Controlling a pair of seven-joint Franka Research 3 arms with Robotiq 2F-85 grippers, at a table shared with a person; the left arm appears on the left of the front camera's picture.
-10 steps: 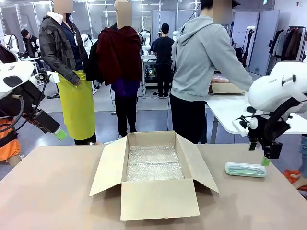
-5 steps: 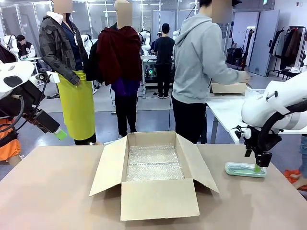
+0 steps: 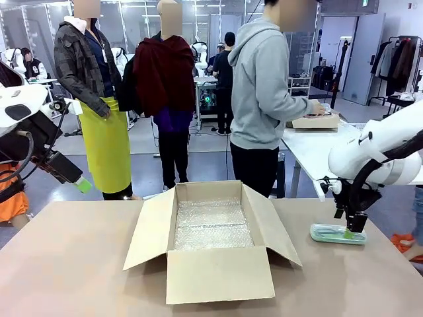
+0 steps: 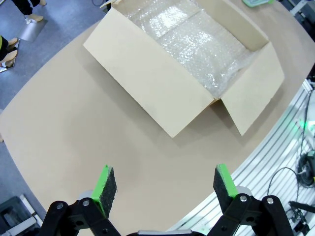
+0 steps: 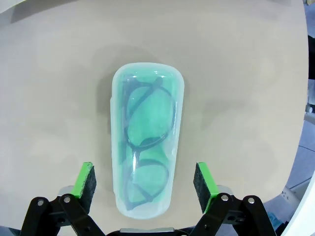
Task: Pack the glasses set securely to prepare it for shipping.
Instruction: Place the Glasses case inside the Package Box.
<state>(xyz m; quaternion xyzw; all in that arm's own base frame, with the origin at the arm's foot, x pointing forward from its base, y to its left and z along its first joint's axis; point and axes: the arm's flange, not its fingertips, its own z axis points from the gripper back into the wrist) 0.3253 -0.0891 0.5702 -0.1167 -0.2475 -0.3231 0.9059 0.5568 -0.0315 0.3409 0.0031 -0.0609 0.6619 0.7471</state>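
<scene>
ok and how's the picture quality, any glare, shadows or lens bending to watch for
Front view: even light, sharp, with bright glints on the bubble wrap inside the box. Left wrist view: the wide-angle lens bows the table edge into a curve. Right wrist view: the mint-green case is crisp, casting a faint soft shadow on the table around it, with mild sheen on its lid.

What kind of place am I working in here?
Probably a robotics lab staged for packing: an open cardboard box lined with bubble wrap on the table, a mint-green glasses case beside it, and people at other worktables behind.
</scene>
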